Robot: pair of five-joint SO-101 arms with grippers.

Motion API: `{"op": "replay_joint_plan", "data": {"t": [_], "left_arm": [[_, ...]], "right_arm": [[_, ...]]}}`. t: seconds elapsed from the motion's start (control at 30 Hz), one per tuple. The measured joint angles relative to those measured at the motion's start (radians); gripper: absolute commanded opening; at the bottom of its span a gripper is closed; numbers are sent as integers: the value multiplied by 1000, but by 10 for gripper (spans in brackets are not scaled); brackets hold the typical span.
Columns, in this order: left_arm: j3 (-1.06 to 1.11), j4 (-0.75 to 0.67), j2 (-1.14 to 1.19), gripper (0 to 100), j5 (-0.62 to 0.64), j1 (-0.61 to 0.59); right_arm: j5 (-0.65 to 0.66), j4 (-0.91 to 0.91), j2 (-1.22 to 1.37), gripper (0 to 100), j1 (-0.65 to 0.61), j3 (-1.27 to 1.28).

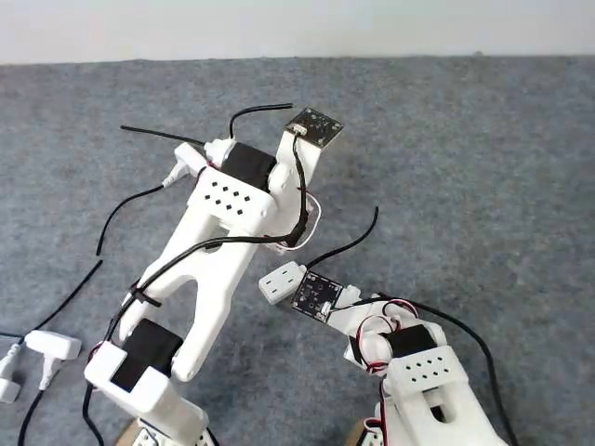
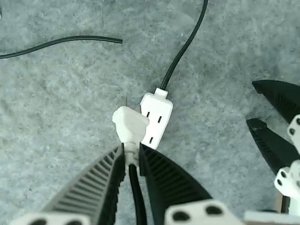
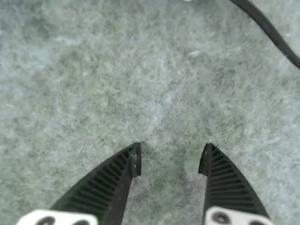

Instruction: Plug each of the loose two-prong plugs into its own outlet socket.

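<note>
My left gripper (image 2: 132,151) is shut on the neck of a white two-prong plug (image 2: 130,123), whose black cord runs back between the fingers. The plug head is in the air near a white outlet socket (image 2: 157,117) lying on the grey carpet, slots facing up and unfilled. In the high view that socket (image 1: 282,282) lies between the two arms. My right gripper (image 3: 171,159) is open over bare carpet, nothing between its fingers. Its black fingers (image 2: 262,133) stand a short way from the socket.
Another white plug (image 1: 179,173) with a black cord lies beside the left arm's wrist. More white plug and socket pieces (image 1: 51,346) lie at the near left edge. Black cords (image 1: 149,135) trail over the grey carpet (image 1: 483,167).
</note>
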Motion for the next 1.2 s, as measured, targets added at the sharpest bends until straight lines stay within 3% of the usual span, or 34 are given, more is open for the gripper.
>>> {"op": "replay_joint_plan", "data": {"t": [0.2,0.53,1.03,1.2], "left_arm": [[66,0,0,11,86,0],[155,0,0,11,241,120],[153,0,0,11,250,157],[123,0,0,11,252,149]], "right_arm": [[0,0,0,213,0,0],[2,0,0,213,9,5],[-11,0,0,213,9,17],[-60,0,0,213,91,2]]}}
